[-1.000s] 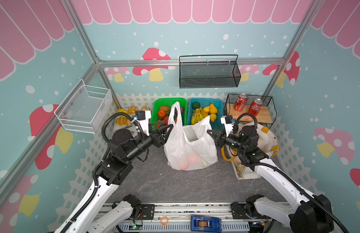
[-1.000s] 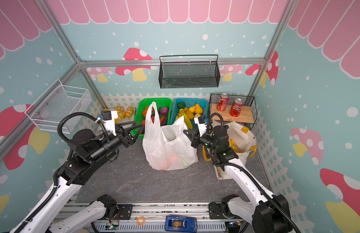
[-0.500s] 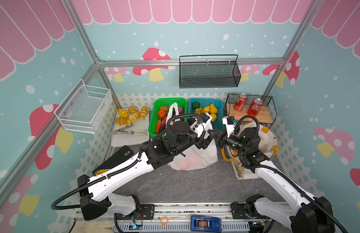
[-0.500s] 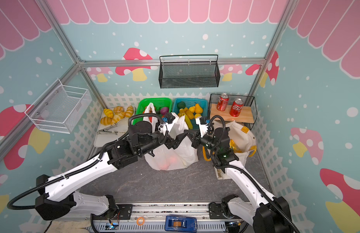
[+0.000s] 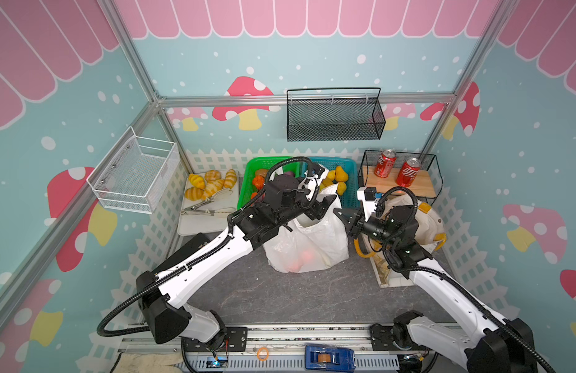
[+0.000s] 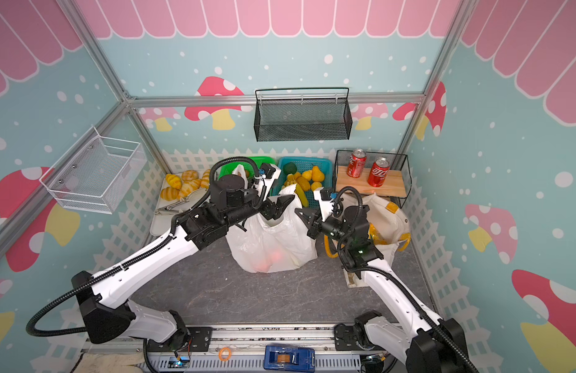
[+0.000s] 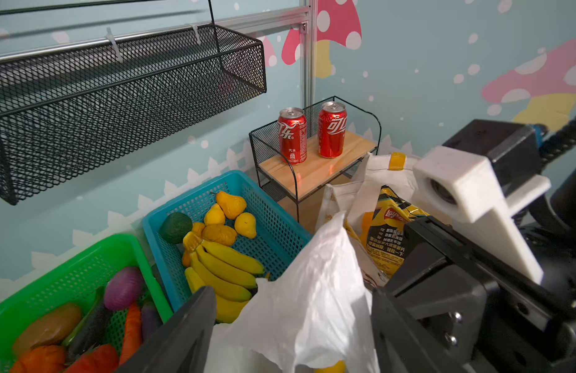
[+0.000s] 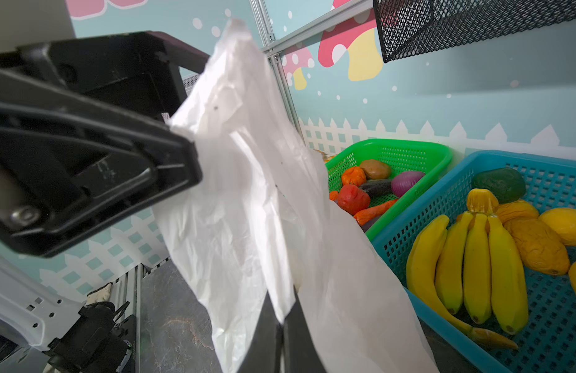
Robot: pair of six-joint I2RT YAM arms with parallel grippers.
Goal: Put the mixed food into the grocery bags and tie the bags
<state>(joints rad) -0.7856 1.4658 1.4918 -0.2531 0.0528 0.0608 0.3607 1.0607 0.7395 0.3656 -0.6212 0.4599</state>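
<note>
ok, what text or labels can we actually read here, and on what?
"Lay's": snack packet in the cream tote.
"可口": one red can.
"乐", "汽水": second red can.
Packet small print: too blurred to read.
White plastic bag: no print visible.

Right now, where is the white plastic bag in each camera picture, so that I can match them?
Top view: the white plastic bag stands mid-floor between the left gripper and the right gripper.
Top view: the bag is again mid-floor.
Left wrist: it fills the foreground inside the open left gripper.
Right wrist: close up, pinched in the shut right gripper.
Shared landmark: the blue basket, beside the bag in all four.
</note>
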